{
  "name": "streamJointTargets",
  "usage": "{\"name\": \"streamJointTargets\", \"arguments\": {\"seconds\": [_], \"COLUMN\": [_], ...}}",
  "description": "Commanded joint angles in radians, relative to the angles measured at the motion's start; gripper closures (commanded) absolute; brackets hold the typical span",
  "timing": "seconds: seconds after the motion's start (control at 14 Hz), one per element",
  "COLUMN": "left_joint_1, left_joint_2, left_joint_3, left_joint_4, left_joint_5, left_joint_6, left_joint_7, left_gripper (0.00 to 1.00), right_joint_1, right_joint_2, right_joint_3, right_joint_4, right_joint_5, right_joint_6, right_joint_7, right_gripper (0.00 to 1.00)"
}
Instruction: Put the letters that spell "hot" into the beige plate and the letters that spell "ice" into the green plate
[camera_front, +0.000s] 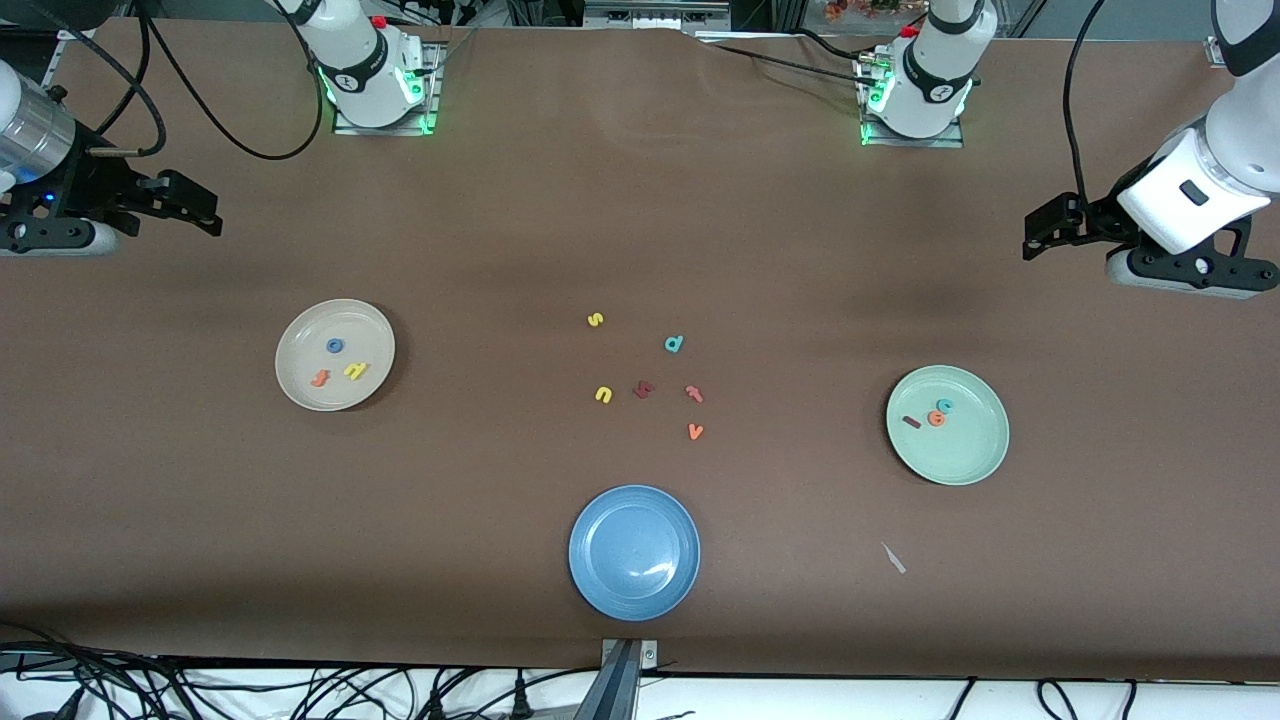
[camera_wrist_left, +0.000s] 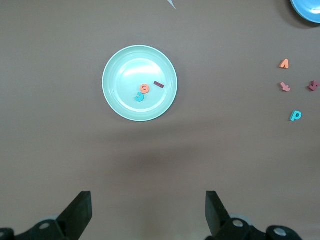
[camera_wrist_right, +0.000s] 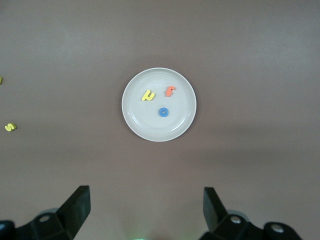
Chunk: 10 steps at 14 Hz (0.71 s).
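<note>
The beige plate (camera_front: 300, 390) (camera_wrist_right: 150, 127) lies toward the right arm's end of the table. In it are the yellow "h" (camera_front: 355, 371) (camera_wrist_right: 147, 95), the blue "o" (camera_front: 334, 346) (camera_wrist_right: 163, 112) and the orange "t" (camera_front: 320, 378) (camera_wrist_right: 170, 90). Toward the left arm's end, the green plate (camera_front: 965, 455) (camera_wrist_left: 122, 67) holds the dark red "i" (camera_front: 911, 422) (camera_wrist_left: 159, 84), the teal "c" (camera_front: 944, 405) (camera_wrist_left: 139, 97) and the orange "e" (camera_front: 936, 418) (camera_wrist_left: 144, 88). My right gripper (camera_front: 205, 208) (camera_wrist_right: 146, 207) hangs open and empty over bare table at its end. My left gripper (camera_front: 1040, 232) (camera_wrist_left: 148, 210) does the same at its own end.
A blue plate (camera_front: 634, 590) sits near the front edge. At mid-table lie a yellow "s" (camera_front: 595, 320), a teal "d" (camera_front: 674, 344), a yellow "u" (camera_front: 603, 394), a dark red angular letter (camera_front: 644, 389), a red-orange "t"-like letter (camera_front: 694, 393) and an orange "v" (camera_front: 696, 431). A white scrap (camera_front: 893, 558) lies near the green plate.
</note>
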Motion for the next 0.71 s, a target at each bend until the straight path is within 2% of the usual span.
{"name": "streamJointTargets", "arguments": {"seconds": [0.0,0.21,0.64], "left_joint_1": [0.0,0.0,0.0], "left_joint_2": [-0.011,-0.011,-0.011], "left_joint_3": [0.001,0.001,0.001], "left_joint_4": [0.001,0.001,0.001], "left_joint_5": [-0.008,-0.008,-0.008], "left_joint_6": [-0.014,-0.014,-0.014], "left_joint_7": [-0.002,-0.002,-0.004], "left_gripper": [0.0,0.0,0.0], "right_joint_1": [-0.011,-0.014,-0.019], "right_joint_2": [0.03,0.049,0.049], "right_joint_3": [0.015,0.013,0.01], "right_joint_4": [0.015,0.052,0.053], "right_joint_5": [0.011,0.01,0.014], "right_joint_6": [-0.005,-0.047,-0.094], "right_joint_7": [0.009,0.009,0.018], "right_gripper": [0.0,0.0,0.0]}}
